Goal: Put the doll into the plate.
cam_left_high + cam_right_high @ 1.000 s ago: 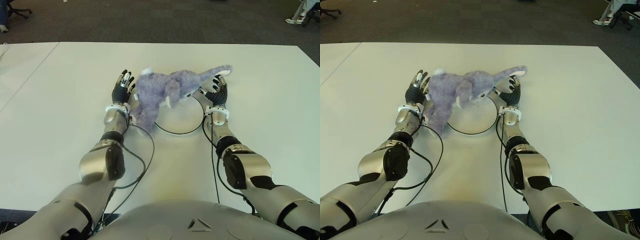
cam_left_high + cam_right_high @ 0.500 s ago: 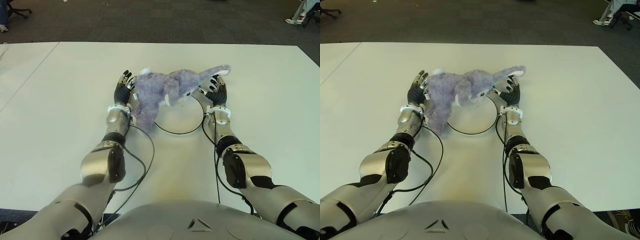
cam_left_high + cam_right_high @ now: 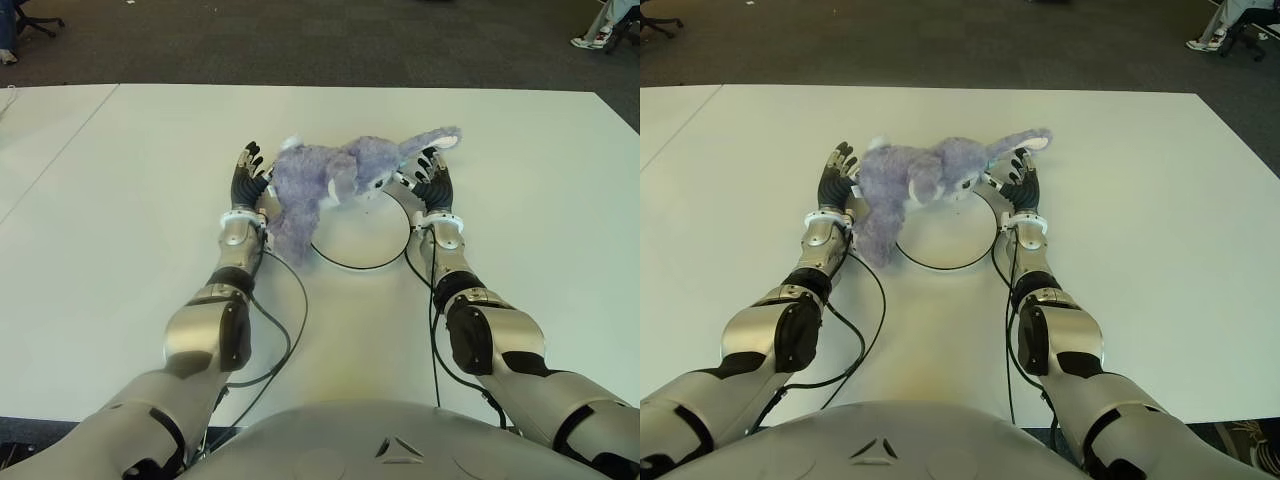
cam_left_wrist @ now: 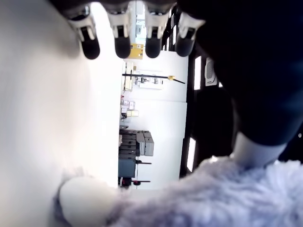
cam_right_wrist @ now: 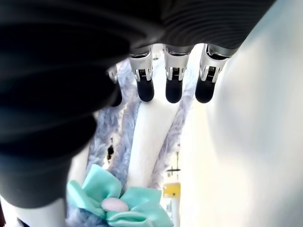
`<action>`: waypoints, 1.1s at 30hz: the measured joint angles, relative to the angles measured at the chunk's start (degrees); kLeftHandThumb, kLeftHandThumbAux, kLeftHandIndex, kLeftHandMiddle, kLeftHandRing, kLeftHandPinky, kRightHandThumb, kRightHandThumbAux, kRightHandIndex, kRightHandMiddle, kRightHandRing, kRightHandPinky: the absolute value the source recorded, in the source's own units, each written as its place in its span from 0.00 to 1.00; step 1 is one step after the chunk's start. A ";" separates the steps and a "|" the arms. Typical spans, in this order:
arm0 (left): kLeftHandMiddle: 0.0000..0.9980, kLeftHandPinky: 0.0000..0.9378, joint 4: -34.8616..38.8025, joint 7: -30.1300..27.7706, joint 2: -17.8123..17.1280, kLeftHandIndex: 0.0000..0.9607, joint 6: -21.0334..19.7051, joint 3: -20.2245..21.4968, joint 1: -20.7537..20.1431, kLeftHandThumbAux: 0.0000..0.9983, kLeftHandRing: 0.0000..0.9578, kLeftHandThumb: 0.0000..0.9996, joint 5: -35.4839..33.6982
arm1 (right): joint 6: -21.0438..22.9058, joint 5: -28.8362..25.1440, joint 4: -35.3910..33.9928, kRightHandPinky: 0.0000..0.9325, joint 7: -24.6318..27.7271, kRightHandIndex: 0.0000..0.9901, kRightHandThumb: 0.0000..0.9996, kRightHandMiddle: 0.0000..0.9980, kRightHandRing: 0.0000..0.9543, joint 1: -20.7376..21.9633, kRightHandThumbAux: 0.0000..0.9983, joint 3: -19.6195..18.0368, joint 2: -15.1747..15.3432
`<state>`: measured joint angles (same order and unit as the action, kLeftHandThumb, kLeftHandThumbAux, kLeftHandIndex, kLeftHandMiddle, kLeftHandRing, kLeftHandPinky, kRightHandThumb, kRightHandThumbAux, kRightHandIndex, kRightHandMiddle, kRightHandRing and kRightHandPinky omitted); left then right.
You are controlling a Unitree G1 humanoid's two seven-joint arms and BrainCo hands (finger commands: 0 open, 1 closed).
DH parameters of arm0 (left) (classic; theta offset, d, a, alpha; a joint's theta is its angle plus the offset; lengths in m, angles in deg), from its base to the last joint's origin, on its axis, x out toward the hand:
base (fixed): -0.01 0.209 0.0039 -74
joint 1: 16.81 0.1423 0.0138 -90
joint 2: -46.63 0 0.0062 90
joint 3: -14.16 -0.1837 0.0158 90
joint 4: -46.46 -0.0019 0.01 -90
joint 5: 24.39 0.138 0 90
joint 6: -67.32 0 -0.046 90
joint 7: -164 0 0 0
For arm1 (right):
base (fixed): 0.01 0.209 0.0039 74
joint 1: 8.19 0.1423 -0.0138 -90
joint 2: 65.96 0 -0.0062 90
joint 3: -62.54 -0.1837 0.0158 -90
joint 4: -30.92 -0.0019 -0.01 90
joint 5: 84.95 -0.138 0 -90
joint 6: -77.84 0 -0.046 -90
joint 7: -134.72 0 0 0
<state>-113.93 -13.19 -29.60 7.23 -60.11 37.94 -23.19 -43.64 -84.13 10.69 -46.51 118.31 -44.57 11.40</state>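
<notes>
1. Over the far rim of the plate (image 3: 362,262), the doll (image 3: 325,180), a purple plush with long ears and a teal bow, is seen stretched sideways between the two hands; its body hangs toward the left rim and one ear reaches out past the right hand, so it is only partly over the plate and, as far as can be judged, not yet settled inside.

2. Against the doll's left flank, the left hand (image 3: 247,182) is held upright with the fingers (image 4: 122,45) straight and spread; in the left wrist view the plush is pressed to the palm side while the fingertips stand free, so the toy is propped by the palm, not clasped.

3. On the opposite side, the right hand (image 3: 432,182) is set just beside the ear and the head, its fingers (image 5: 173,87) likewise extended and not wrapped round anything; fur and the bow are seen close under the palm in its wrist view.

4. A two-palm squeeze is judged to be the reason for this arrangement: a soft, floppy toy is carried more surely between flat hands than by a pinch.

5. Beneath everything, the white table (image 3: 150,200) bears the plate, centred between the forearms so that the doll can be lowered straight down.
</notes>
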 measured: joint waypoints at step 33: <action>0.04 0.08 0.00 2.05 -0.29 0.04 -0.06 -2.49 0.08 0.74 0.05 0.00 1.01 | 0.02 -2.38 -0.02 0.14 2.60 0.09 0.00 0.11 0.10 0.08 0.68 -2.16 -0.17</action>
<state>-113.93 -11.14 -29.88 7.17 -62.60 38.02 -22.18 -43.62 -86.51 10.66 -43.91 118.38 -46.73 11.23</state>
